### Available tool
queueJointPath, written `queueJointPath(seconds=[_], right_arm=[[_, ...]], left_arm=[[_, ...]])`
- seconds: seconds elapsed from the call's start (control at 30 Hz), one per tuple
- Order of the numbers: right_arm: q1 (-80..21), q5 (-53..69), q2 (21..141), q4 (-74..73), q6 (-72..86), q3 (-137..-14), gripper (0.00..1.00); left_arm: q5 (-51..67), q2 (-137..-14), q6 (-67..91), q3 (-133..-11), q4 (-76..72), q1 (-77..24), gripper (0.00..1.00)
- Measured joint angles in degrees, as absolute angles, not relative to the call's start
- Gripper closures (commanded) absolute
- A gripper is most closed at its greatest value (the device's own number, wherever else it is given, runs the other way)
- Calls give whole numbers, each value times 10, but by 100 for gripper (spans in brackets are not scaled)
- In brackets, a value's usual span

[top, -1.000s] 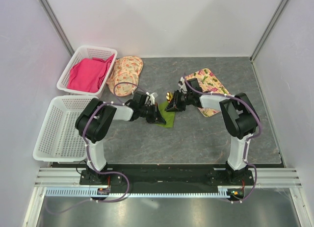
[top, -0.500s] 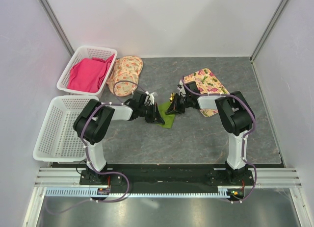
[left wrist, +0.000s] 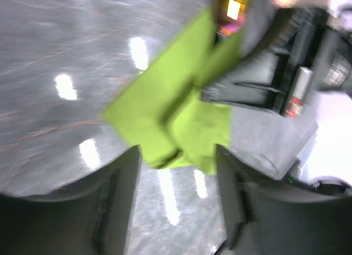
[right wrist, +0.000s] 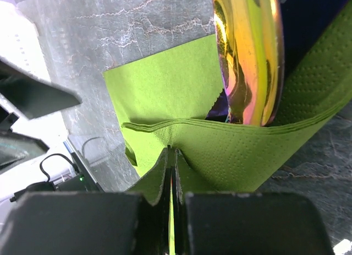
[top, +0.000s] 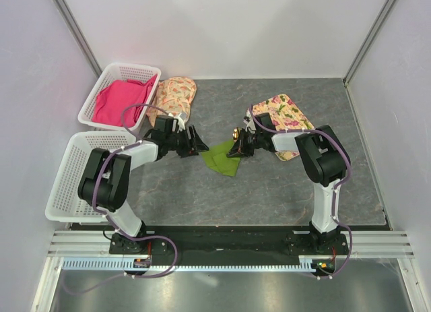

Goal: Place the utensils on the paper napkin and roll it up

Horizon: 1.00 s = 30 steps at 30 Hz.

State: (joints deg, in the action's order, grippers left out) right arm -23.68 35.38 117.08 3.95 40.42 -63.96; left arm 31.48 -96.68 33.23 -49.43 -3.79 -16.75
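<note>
Two black-jointed white arms [top: 322, 207] with purple cables [top: 175, 253]

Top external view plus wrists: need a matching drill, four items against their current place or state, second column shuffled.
Items:
1. left tool
2. right tool
3. pink cloth
4. gold utensil end

States:
A. lying in the far white basket
B. shut on a folded edge of the napkin
C. open, beside the napkin
D. partly wrapped by the napkin

Pairs: 1-C, 2-B, 3-A, 4-D
</note>
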Motion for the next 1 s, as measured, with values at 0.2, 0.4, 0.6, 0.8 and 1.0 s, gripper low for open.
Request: queueJointPath(seconds=[0.2, 0.4, 0.6, 0.8, 1.0], right_arm=[[-236, 367, 1171, 60, 402, -627, 100], [-237, 389, 1169, 73, 392, -613, 100], [-238, 403, 1166, 78, 383, -602, 100], [-238, 407, 1166, 79, 377, -601, 100], [-238, 407, 1166, 79, 376, -601, 100]], left_arm=[[285, -970, 316, -494, 9, -160, 23], [292, -999, 316, -500, 7, -160, 28], [338, -1037, 324, -509, -39, -161, 35], [385, -1063, 334, -506, -88, -175, 37], [433, -1081, 362, -489, -154, -188, 31]])
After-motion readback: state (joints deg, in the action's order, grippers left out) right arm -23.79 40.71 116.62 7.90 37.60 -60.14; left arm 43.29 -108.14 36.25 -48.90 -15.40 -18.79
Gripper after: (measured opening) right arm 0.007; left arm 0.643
